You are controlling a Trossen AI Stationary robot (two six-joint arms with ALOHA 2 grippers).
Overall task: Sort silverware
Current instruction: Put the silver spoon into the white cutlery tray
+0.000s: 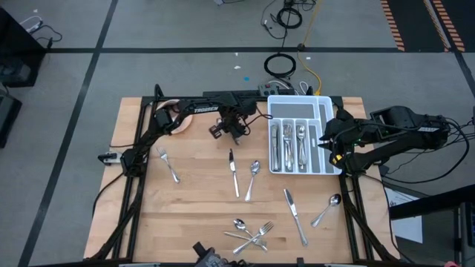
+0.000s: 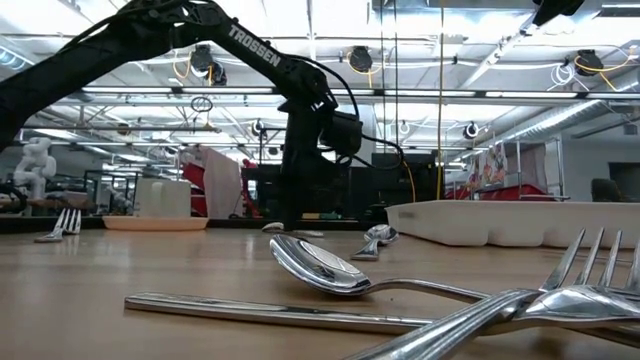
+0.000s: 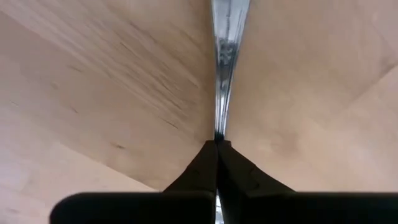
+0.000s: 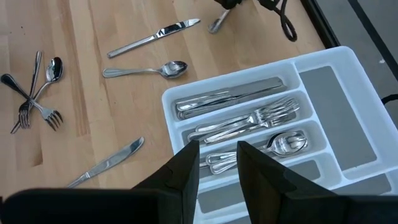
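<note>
My left gripper (image 1: 231, 137) stands at the far middle of the table, pointing down, shut on a slim shiny piece of silverware (image 3: 222, 56); fork, spoon or knife, I cannot tell. My right gripper (image 4: 217, 168) hovers open over the right side of the white divided tray (image 1: 300, 133), touching nothing. The tray's three long compartments hold knives (image 4: 230, 93), forks (image 4: 249, 118) and spoons (image 4: 273, 144). Loose on the wood lie a fork (image 1: 168, 165), a knife (image 1: 233, 172), a spoon (image 1: 252, 178), a second knife (image 1: 295, 215), a second spoon (image 1: 326, 210) and a crossed heap (image 1: 252, 233). My left gripper pinches the piece of silverware between its two shut fingers at a narrow stretch of its shaft (image 3: 219, 127). The fingers come from above, pointing down. The piece runs on beyond the fingertips (image 3: 205, 155), close over the wood; its low end (image 4: 216, 25) slants toward the table.
A pink plate sits at the far left of the table, behind the left arm. The tray's wide side compartments (image 4: 339, 106) hold nothing. The heap of silverware (image 2: 400, 300) lies at the near edge. Bare wood shows at the table's near left (image 1: 178, 222).
</note>
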